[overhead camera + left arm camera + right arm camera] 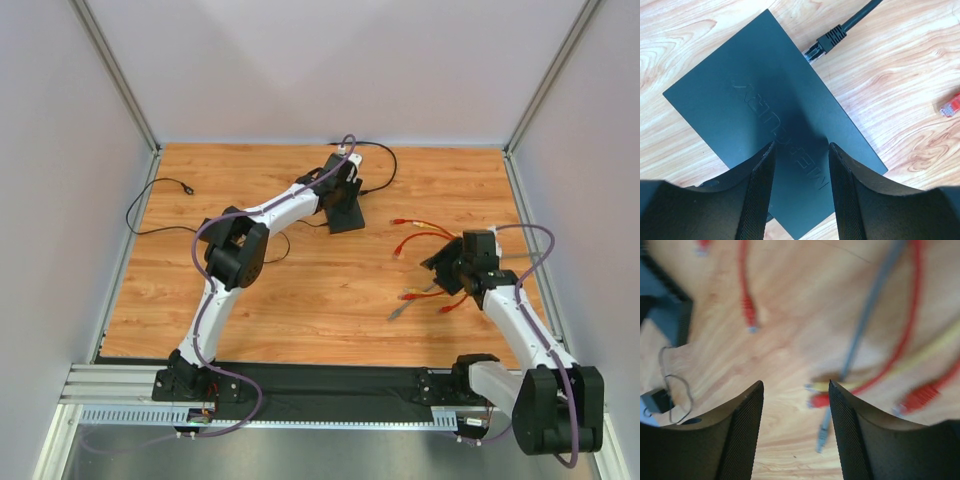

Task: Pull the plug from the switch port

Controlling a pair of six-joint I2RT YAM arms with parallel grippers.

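Observation:
The switch (pixel 765 110) is a flat matte-black box lying on the wooden table, at the back centre in the top view (pixel 347 217). A black cable's plug (pixel 829 40) sits at the switch's far right edge, its clear tip touching the side. I cannot tell if it is seated in a port. My left gripper (pixel 801 150) is open, with its fingers (pixel 760 190) just above the switch's top face; it also shows in the top view (pixel 340 195). My right gripper (pixel 796 387) is open and empty, hovering over loose cables at the right (pixel 447 265).
Loose red (pixel 420 225), yellow and grey (pixel 400 310) patch cables lie under and around the right gripper. A red plug (pixel 951 105) lies to the right of the switch. A thin black cord (pixel 170 186) trails at the left. White walls and metal posts ring the table.

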